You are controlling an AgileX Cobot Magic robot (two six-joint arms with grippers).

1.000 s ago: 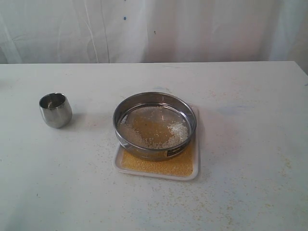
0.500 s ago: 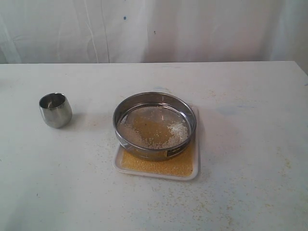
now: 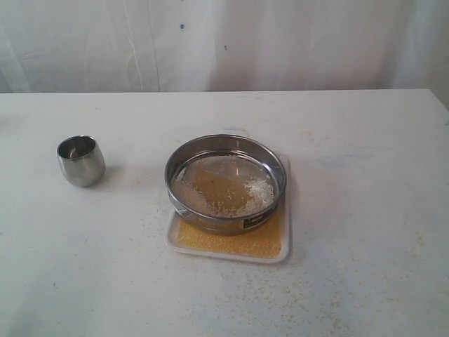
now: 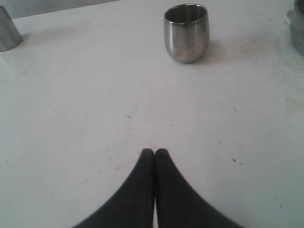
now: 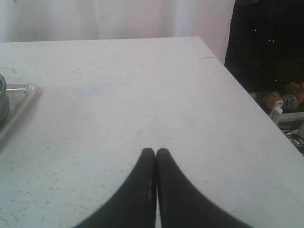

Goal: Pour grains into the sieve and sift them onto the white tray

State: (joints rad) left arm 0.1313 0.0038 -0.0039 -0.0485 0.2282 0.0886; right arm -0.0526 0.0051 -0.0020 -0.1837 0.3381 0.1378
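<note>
Plainly, the wide round stainless-steel sieve (image 3: 226, 184) sits on the flat square white plastic tray (image 3: 229, 256) near the middle of the white bench (image 3: 365, 210). Fine golden grains (image 3: 231, 241) cover the tray's near side, and whitish coarse bits (image 3: 258, 188) lie on the mesh. The small rounded steel cup (image 3: 81, 161) stands upright, well apart to the left. The left tool (image 4: 155, 153) and the right tool (image 5: 156, 152) each have jaws pressed together, holding nothing, over bare bench. Sifting looks largely done. The tray's low rim leaves little margin around the sieve, so a jolt or crooked lift would likely scatter grains onto the bench.
</note>
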